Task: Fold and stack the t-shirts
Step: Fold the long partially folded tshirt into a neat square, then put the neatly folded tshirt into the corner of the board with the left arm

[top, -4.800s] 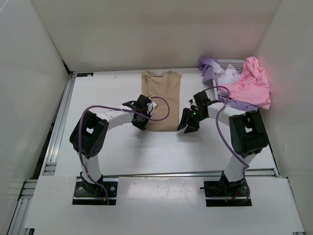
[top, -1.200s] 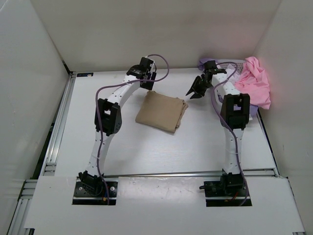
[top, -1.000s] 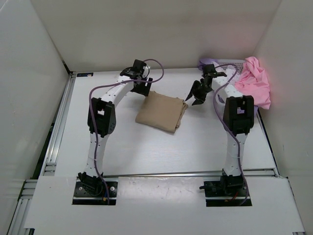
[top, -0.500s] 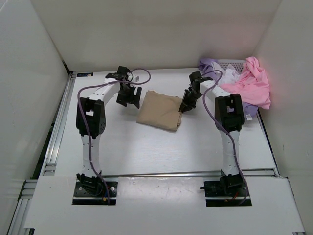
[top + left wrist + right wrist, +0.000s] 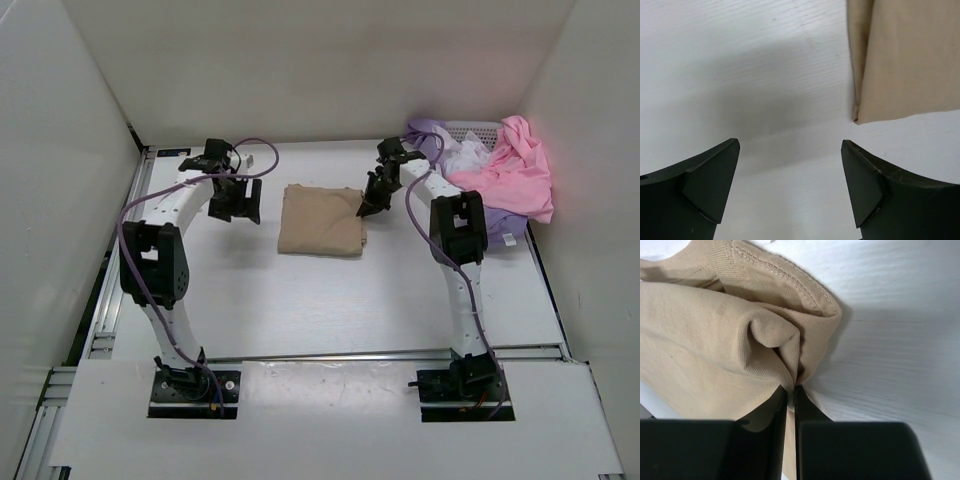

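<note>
Pinching the tan shirt (image 5: 715,350) with the right gripper (image 5: 790,390); its jaws are closing almost fully on a bunched fold beside the collar hem, partway along the shirt's right edge; the left gripper (image 5: 789,150) is hanging wide and empty over bare worktop (image 5: 300,300), just left of the shirt's left edge and not touching it; the shirt is lying folded mid-worktop between the two grippers, near-square and slightly longer left to right in the top view; so the cloth is running leftward and toward me from the right gripper; I'm judging the next move to be a drag or square-up of the bundle, and only the right arm is holding it; the pink shirt (image 5: 515,170), white shirt (image 5: 465,155) and lavender shirt (image 5: 428,135) are sitting heaped, unfolded, at the basket (image 5: 478,128), far right; I'm reckoning three are waiting.
</note>
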`<state>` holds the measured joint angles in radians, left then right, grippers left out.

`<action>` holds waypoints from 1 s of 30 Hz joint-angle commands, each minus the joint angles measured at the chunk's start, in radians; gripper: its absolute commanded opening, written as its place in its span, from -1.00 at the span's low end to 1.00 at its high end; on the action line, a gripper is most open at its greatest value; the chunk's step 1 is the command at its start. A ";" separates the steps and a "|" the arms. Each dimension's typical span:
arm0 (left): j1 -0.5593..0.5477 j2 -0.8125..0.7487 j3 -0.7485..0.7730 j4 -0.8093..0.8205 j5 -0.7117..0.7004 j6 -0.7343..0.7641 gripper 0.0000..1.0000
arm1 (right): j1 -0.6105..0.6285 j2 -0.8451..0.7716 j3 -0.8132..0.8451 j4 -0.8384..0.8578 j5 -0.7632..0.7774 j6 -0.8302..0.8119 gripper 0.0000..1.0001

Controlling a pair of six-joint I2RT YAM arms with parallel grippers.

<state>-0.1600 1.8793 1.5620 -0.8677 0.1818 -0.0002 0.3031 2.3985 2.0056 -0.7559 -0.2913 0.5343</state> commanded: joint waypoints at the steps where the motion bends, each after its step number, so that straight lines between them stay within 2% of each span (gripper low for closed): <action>1: 0.037 -0.049 -0.013 0.018 -0.022 0.000 0.88 | 0.019 -0.019 -0.005 0.017 -0.014 0.027 -0.77; 3: 0.037 -0.040 -0.013 0.018 -0.001 0.000 0.88 | 0.019 -0.019 -0.005 0.017 -0.005 0.047 -0.51; 4: 0.028 -0.040 -0.013 0.018 0.028 0.000 0.90 | 0.019 -0.031 -0.005 0.017 -0.005 0.047 -0.45; 5: 0.011 -0.019 0.030 0.018 0.041 0.000 0.90 | 0.019 -0.044 -0.025 0.017 0.010 0.047 -0.35; 6: 0.002 0.027 0.058 0.018 0.053 0.000 0.90 | 0.019 -0.071 -0.036 0.017 0.011 0.047 -0.14; 8: -0.012 0.095 0.174 -0.026 0.100 0.000 0.90 | 0.019 -0.105 -0.073 0.017 0.044 0.035 0.00; 12: -0.058 0.275 0.331 -0.080 0.194 0.000 0.97 | 0.019 -0.249 -0.152 0.006 0.109 -0.037 0.10; 17: -0.088 0.380 0.392 -0.080 0.174 0.000 1.00 | 0.019 -0.468 -0.280 -0.016 0.187 -0.080 0.10; 19: -0.110 0.403 0.402 -0.080 0.163 0.000 0.95 | 0.010 -0.527 -0.300 -0.030 0.208 -0.111 0.12; 22: -0.133 0.429 0.420 -0.080 0.101 0.000 0.67 | -0.001 -0.628 -0.324 -0.051 0.237 -0.122 0.12; 24: -0.133 0.449 0.432 -0.080 0.091 0.000 0.40 | -0.013 -0.688 -0.324 -0.074 0.251 -0.122 0.12; 25: -0.144 0.464 0.441 -0.080 0.079 0.000 0.04 | -0.013 -0.723 -0.333 -0.074 0.262 -0.122 0.12; 27: -0.144 0.465 0.441 -0.090 0.070 0.000 -0.42 | -0.022 -0.754 -0.334 -0.086 0.291 -0.122 0.12; 28: -0.144 0.465 0.441 -0.090 0.058 0.000 -0.79 | -0.022 -0.780 -0.334 -0.086 0.302 -0.122 0.12; 30: -0.144 0.465 0.432 -0.090 -0.012 0.000 -0.80 | -0.022 -0.802 -0.334 -0.086 0.316 -0.122 0.12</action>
<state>-0.3054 2.3520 1.9743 -0.9447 0.2630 -0.0059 0.2832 1.6241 1.6894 -0.8124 -0.0303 0.4355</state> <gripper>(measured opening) 0.118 0.560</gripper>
